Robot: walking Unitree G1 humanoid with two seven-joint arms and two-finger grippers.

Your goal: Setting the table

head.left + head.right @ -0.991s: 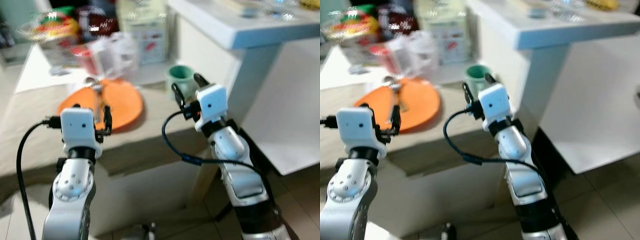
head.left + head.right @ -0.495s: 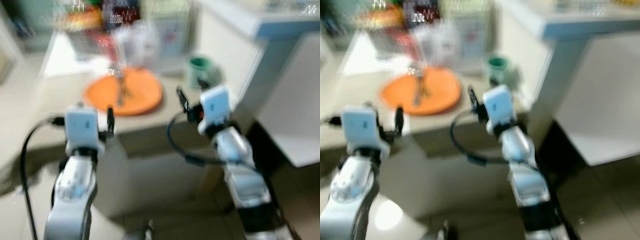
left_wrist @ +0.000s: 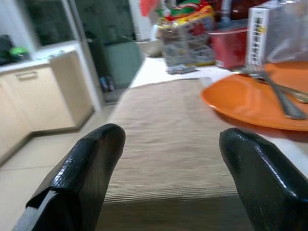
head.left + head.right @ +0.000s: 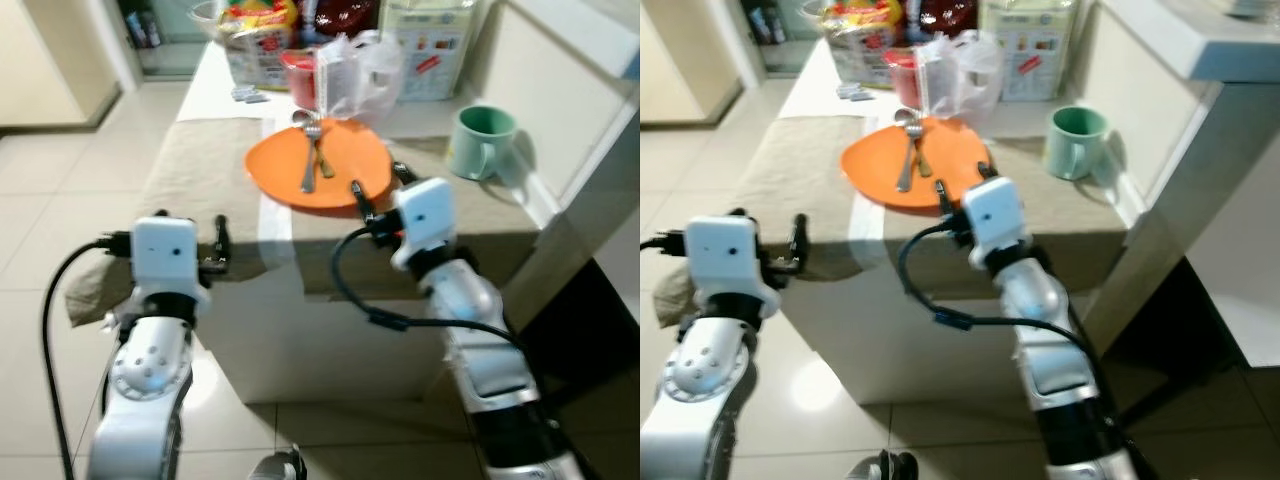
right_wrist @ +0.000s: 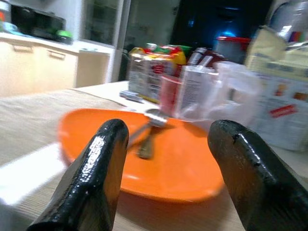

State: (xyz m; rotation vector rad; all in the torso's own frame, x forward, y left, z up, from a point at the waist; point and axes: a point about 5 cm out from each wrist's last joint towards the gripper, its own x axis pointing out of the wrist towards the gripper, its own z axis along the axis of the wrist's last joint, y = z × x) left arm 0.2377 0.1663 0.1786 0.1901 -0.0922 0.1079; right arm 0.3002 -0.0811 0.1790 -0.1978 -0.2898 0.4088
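Our right claw [image 4: 375, 190] hangs released and holds nothing, its two glossy black fingers [image 5: 91, 183] spread at the near edge of the table [image 4: 190, 170]. Just ahead of it lies the one round orange plate [image 4: 320, 165], smooth and shallow, resting partly on a pale strip of the table. On the plate lie a metal spoon [image 4: 306, 160] and a metal fork [image 4: 322, 155], crossed over each other with their handles toward the claw; in the right wrist view they blur together. Ahead and to the right of that claw stands a single green mug [image 4: 478, 142] with its handle facing us. Beyond the plate we see a crinkled clear plastic bag [image 4: 358, 70], a red container [image 4: 300, 75] partly hidden behind it, a white carton [image 4: 428, 45] and a colourful snack bag [image 4: 255, 35] cut off by the frame's top. A ribbed beige cloth [image 3: 168, 139] covers the table. Our left claw [image 4: 190, 255] is likewise released, fingers apart, level with the table's edge, with the plate ahead to its right.
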